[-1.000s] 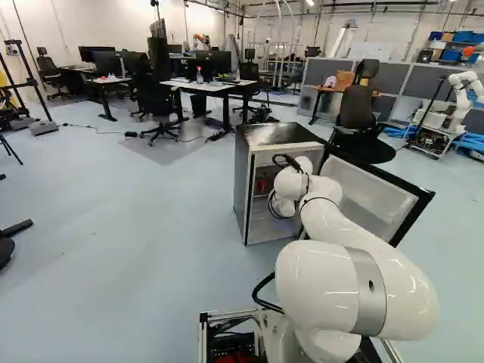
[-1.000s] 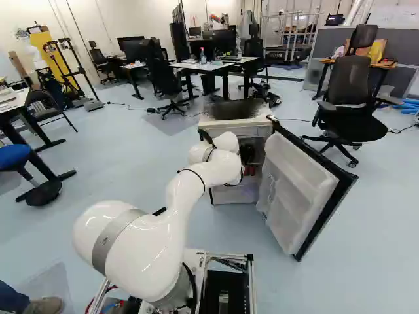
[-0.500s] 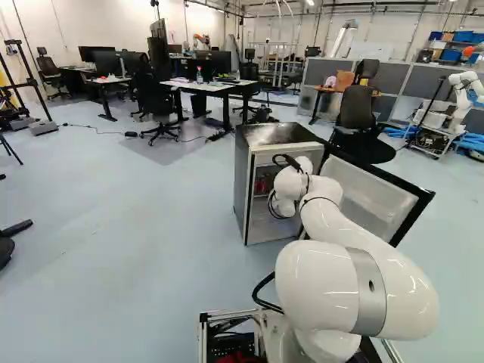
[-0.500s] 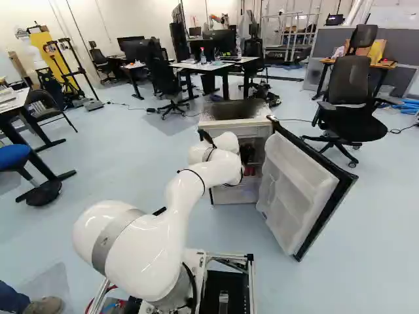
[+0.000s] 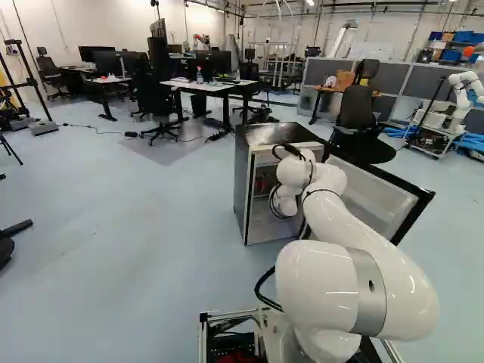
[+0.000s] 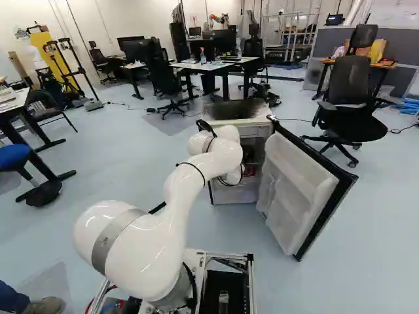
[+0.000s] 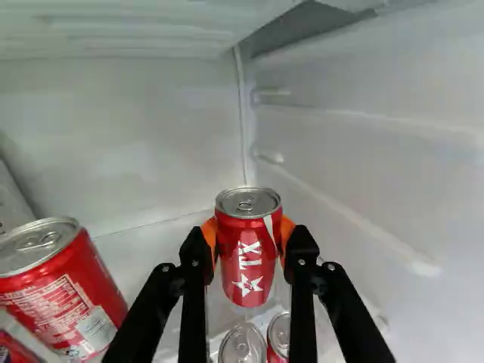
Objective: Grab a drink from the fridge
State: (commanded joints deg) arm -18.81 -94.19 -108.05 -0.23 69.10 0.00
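Observation:
The fridge (image 5: 243,185) stands ahead of the arm with its door (image 6: 314,196) wide open. In the wrist view, my gripper (image 7: 248,236) is shut on an upright red can (image 7: 249,276), an orange pad (image 7: 286,233) pressing each side. This can is held inside the fridge, above two smaller-looking silver can tops (image 7: 242,345) seen between the fingers. A larger-looking red can (image 7: 57,291) stands beside the gripper, nearer the camera. The arm's wrist hides the gripper in both base views.
Close around the held can are the fridge's ribbed side wall (image 7: 363,174) and back wall (image 7: 121,144). Another red can (image 7: 15,349) shows partly. An office chair (image 6: 350,104) stands beyond the door; another robot (image 5: 463,98) stands farther off.
My arm's wrist and forearm have shifted slightly at the fridge opening, with the gripper moving along. The base, fridge and door have stayed in place.

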